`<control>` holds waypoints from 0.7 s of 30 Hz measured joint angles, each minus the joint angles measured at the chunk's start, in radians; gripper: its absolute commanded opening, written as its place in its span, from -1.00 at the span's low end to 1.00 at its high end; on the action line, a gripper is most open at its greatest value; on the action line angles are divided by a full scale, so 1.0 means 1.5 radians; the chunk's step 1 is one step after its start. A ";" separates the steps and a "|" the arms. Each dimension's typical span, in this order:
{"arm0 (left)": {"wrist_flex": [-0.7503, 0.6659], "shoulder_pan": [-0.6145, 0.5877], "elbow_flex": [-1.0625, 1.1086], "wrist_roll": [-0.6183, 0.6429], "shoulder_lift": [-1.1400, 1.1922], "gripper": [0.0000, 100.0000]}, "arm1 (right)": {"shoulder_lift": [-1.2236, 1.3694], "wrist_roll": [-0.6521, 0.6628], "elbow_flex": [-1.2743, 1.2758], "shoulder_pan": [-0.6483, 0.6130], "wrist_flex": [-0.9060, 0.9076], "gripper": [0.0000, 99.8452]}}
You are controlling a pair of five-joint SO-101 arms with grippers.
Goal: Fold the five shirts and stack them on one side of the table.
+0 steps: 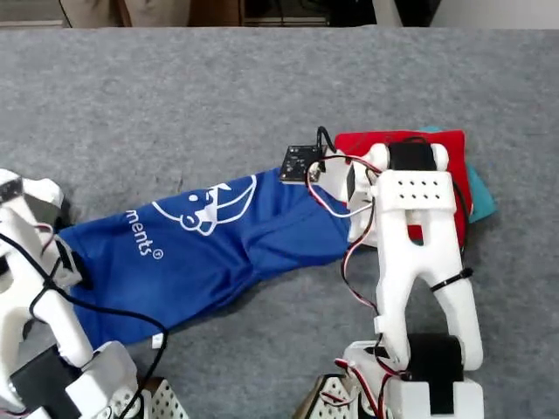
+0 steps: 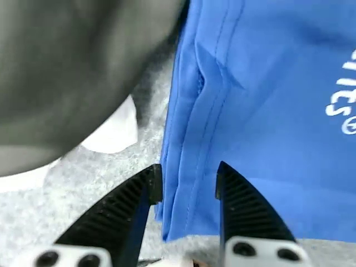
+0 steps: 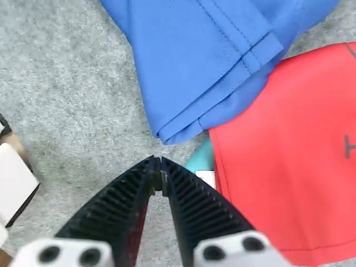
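High view: overhead, looking down on table (image 1: pixel 175 87). Wrist views: close, facing down. All share blue shirt (image 1: pixel 227 253).

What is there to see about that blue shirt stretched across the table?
The blue shirt is bright, smooth cloth with stitched hems and a white printed drawing and lettering. It lies slanted on the grey table, folded into a long, slightly wrinkled band. One end lies at the left gripper, whose open jaws straddle its layered edge. The other end reaches the folded red shirt. The right gripper, shut and empty, sits just short of that hem corner.
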 measured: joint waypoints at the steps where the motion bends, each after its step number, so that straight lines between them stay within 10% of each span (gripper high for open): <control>1: -0.021 0.000 0.017 -0.002 0.000 -0.66 | 0.000 0.000 0.002 0.000 0.000 -0.99; 21: -0.167 -0.021 0.058 -0.009 0.115 -0.66 | 0.000 0.000 0.004 0.000 0.008 -0.99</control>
